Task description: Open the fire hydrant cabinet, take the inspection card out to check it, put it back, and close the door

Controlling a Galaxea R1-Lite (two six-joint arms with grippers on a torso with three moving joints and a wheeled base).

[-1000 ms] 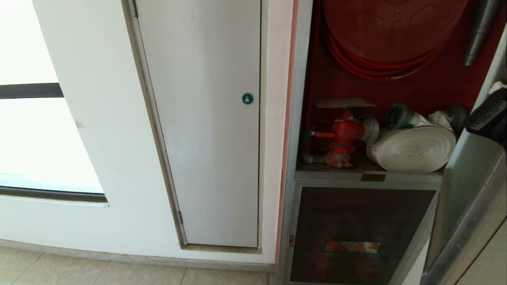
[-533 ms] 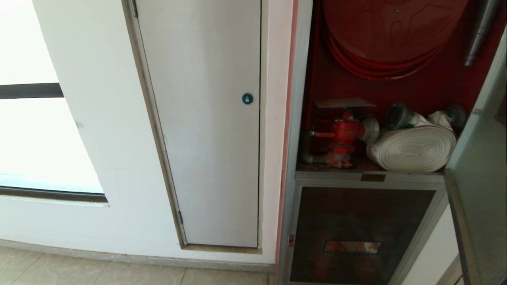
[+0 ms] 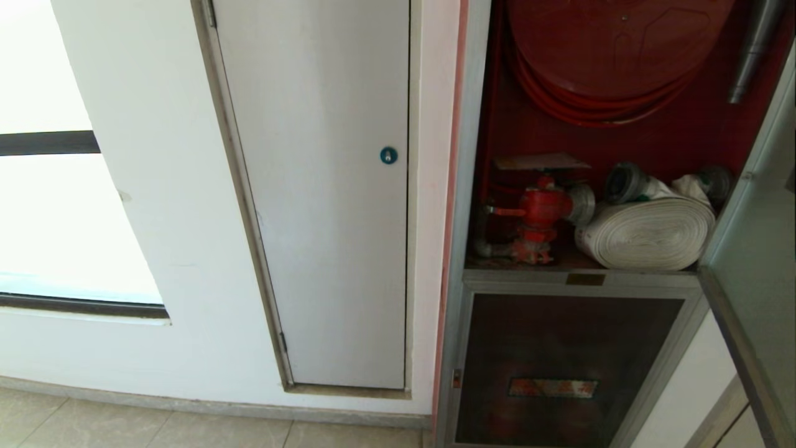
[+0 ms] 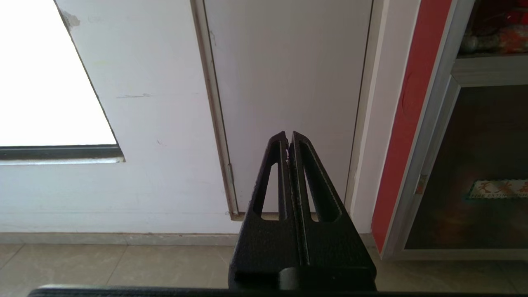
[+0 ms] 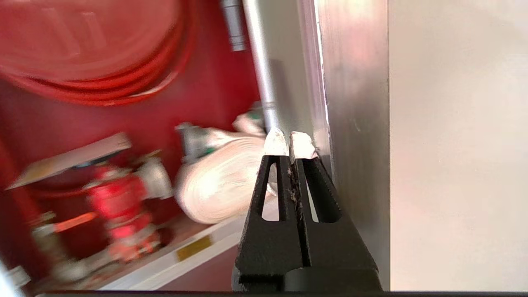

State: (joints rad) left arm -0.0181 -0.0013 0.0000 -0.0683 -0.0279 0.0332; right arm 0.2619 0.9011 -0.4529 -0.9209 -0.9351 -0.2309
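White wall fills the left of the frame. At right, the fire hydrant cabinet (image 3: pixel 578 205) stands open, its door (image 3: pixel 755 261) swung out at the right edge. The inspection card (image 3: pixel 541 162) lies flat above the red valve (image 3: pixel 540 211). The right tool (image 5: pixel 288 142), pressed together, is empty. It should open, then pinch the card's edge gently. The left tool (image 4: pixel 288 140) is pressed together, parked.

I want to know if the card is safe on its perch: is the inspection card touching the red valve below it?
Yes. The head view shows the inspection card lying right on the red valve top.
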